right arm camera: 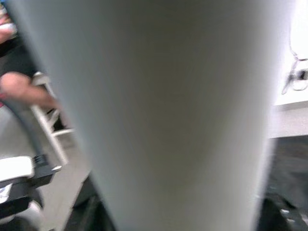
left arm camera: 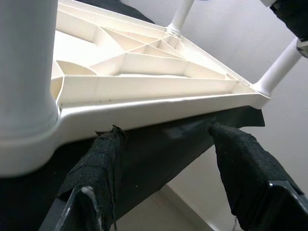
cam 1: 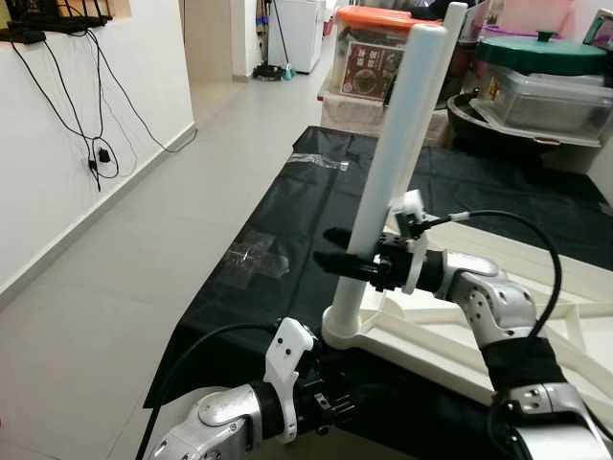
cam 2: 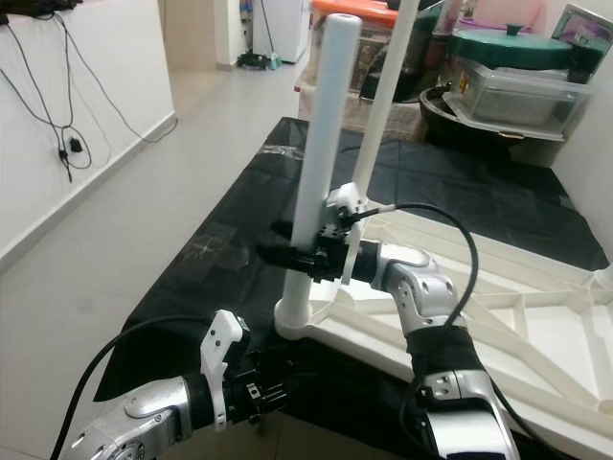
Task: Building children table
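Black sheeting (cam 1: pixel 287 192) covers the worktop where the upturned white tabletop (cam 2: pixel 536 326) lies, and the right claw (cam 1: pixel 350 261) pinches the near-left leg (cam 1: pixel 393 163), standing upright in its corner socket, apparently being seated, so pressing it home seems next, while the left claw (left arm camera: pixel 163 163) hangs spread under the near edge.

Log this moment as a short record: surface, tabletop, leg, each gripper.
surface: black sheet on the worktop
tabletop: white, upside down on the sheet, ribs up
leg: white tube standing upright in the near corner socket
right gripper: shut on the leg, low on the tube
left gripper: open, fingers below the tabletop's near edge, holding nothing
behind: stacked bins with a green lid
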`<state>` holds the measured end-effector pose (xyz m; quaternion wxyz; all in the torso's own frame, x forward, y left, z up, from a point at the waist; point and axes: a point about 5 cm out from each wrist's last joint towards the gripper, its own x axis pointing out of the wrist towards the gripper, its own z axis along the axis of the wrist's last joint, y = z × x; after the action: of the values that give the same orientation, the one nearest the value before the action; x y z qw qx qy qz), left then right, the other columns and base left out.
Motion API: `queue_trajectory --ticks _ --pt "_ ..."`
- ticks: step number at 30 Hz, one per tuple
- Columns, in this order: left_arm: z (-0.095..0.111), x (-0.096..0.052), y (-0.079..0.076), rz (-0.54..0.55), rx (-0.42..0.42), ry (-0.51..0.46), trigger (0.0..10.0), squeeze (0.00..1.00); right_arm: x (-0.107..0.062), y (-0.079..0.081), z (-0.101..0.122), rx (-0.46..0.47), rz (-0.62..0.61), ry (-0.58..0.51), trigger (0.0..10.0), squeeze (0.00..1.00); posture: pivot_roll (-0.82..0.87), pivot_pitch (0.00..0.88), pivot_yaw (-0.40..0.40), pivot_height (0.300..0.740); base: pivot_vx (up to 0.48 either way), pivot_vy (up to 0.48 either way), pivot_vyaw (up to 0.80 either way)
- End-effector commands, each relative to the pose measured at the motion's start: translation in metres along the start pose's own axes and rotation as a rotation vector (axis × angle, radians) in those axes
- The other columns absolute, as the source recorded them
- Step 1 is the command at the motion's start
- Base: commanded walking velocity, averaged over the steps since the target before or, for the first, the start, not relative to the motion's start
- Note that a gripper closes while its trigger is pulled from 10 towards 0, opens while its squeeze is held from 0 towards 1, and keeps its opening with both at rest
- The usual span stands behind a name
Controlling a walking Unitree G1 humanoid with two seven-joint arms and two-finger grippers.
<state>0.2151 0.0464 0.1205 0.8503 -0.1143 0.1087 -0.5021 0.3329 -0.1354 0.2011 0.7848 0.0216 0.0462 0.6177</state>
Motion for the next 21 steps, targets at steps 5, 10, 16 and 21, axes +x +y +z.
queue_trajectory --ticks 5,10,16,21 --pt "-0.001 -0.002 0.000 0.007 0.003 0.014 10.0 0.00 0.016 -0.006 -0.004 -0.078 -0.142 -0.001 0.0 0.00 0.23 0.008 -0.103 0.740 0.000 0.000 0.00" --pt "-0.001 -0.002 0.000 0.006 0.000 0.013 10.0 0.00 0.008 -0.026 -0.007 -0.105 -0.631 -0.062 0.0 0.00 0.22 0.006 -0.097 0.740 0.000 0.000 0.00" --pt "-0.001 -0.002 0.001 0.000 -0.002 0.016 10.0 0.00 -0.050 -0.030 -0.027 0.023 -1.495 -0.080 0.0 0.00 0.20 0.005 -0.088 0.740 0.000 0.000 0.00" --pt "-0.001 -0.002 0.001 -0.003 -0.002 0.019 10.0 0.00 -0.060 0.001 -0.039 0.107 -1.806 -0.123 0.0 0.00 0.20 0.005 -0.087 0.740 0.000 0.000 0.00"
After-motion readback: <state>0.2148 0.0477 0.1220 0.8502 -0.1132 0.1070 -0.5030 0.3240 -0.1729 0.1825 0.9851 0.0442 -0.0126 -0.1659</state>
